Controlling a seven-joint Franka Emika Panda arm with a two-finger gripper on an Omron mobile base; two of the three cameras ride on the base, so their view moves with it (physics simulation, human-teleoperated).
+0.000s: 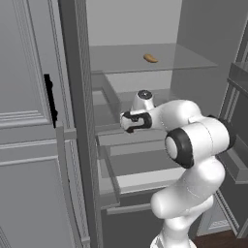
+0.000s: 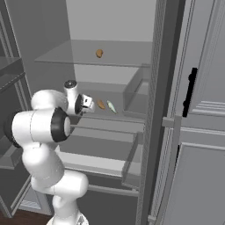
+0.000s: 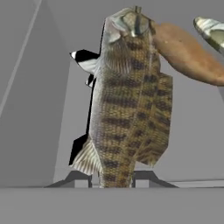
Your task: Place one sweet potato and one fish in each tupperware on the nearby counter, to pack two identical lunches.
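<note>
on the middle fridge shelf: the gripper (image 3: 112, 177) is clamped on the brown fish (image 3: 129, 96), its two dark tips squeezed against the tail end at the bottom of the hand view.
brown fish: slim, scaled and banded, body running away from the hand; its head touches or overlaps a sweet potato (image 3: 186, 52).
pale fish: just beyond that tuber, only its tip (image 3: 212, 30) shows in the hand view; in the right base view it lies beside the tuber (image 2: 101, 104) as a small silvery sliver (image 2: 111, 107).
second sweet potato: alone on the upper glass shelf (image 1: 150, 58), well apart from the others.
handling, as a judgement: the fish looks light and thin; it is probably slick and may swing or slide from a tail-end hold. a hold nearer mid-body would likely be steadier.
risk: lifting could nudge the touching tuber toward the pale fish.
tupperware and counter: whereabouts cannot be told from here.
</note>
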